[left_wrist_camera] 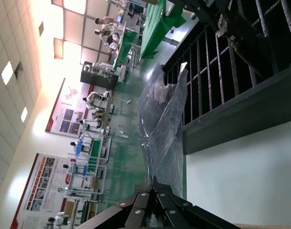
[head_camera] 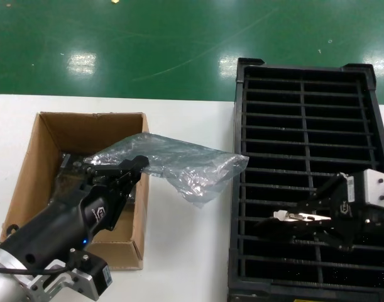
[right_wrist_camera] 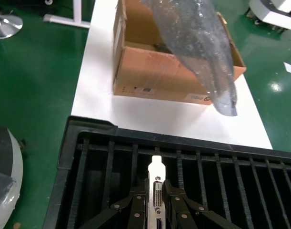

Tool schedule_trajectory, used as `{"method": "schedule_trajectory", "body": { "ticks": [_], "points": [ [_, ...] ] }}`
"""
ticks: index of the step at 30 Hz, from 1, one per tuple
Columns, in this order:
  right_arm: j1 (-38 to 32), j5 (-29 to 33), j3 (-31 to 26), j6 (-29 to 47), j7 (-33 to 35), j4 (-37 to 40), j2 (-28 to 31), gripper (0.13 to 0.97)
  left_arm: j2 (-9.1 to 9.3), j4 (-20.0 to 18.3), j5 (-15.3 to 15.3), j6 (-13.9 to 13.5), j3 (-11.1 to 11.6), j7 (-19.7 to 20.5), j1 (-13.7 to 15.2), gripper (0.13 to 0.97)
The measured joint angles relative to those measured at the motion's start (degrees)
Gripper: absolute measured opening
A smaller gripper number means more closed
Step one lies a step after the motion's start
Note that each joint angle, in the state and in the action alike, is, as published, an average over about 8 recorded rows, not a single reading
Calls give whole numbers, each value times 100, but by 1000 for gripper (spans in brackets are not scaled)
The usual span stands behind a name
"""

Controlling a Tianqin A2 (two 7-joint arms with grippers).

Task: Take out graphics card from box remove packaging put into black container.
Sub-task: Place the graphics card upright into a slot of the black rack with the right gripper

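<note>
A white table [head_camera: 192, 251] stands on a glossy green floor [head_camera: 148, 44] marked with thin pale lines and bright glare spots. The left wrist view shows a hall with ceiling light panels [left_wrist_camera: 74, 52], wall posters [left_wrist_camera: 45, 176] and green workbenches [left_wrist_camera: 157, 24].

No text can be read anywhere: the small labels on the brown box [right_wrist_camera: 157, 90] and the wall posters [left_wrist_camera: 45, 179] are too small.

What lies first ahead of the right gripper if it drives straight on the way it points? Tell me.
The right gripper, shut on the graphics card, points down into the black container. Straight on it would probably meet that container's slots first; its height above them is unclear.
</note>
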State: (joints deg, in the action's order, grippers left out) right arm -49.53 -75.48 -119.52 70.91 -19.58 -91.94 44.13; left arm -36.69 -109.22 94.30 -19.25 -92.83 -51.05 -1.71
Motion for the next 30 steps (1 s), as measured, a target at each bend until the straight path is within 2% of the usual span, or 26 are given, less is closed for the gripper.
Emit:
{"method": "schedule_trajectory", "body": {
  "ticks": [6,15,23,24,30],
  "points": [
    [-63,147,-115,-7,163,177,-184,186,0,0,0,0,0,0,0,140],
    [-4,230,-109,-212,248,272,-395,244,0,0,0,0,0,0,0,140],
    [266,166,193,-636,135,61,-366,364,0,0,0,0,0,0,0,140],
    [348,174,274,-757,83,12,-362,364,0,0,0,0,0,0,0,140],
    [1128,592,1044,-1823,-609,-296,-578,503,0,0,0,0,0,0,0,140]
  ]
}}
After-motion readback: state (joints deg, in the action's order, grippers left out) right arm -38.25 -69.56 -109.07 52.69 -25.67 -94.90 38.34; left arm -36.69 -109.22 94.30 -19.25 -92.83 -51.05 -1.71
